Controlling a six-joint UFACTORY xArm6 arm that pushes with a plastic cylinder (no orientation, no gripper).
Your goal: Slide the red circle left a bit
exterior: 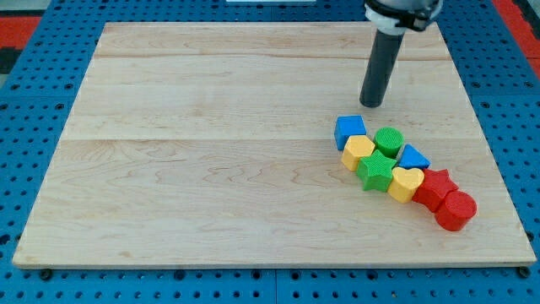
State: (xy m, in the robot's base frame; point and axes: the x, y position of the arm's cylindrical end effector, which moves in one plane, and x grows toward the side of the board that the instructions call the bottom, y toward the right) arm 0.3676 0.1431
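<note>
A pale wooden board [211, 152] is lying on a blue pegboard surface [34, 110], and its left and middle parts are bare wood. Going rightward, a cluster of small blocks is sitting in the view's lower right. A blue cube [350, 131] is leading it, with a yellow hexagonal block [358, 152] just below, touching it. My tip [371, 104] is hovering above the cluster, near the blue cube's upper right and apart from every block. There is no claw on this rod, so nothing is being gripped. Next, a green star block [376, 171] is sitting beneath a green cylinder [389, 141]. A yellow heart block [406, 182] and a blue triangular block [413, 157] are following. A red star block [435, 187] is touching the red circle [456, 210], which is lying at the cluster's far right end, near the board's lower right corner.
</note>
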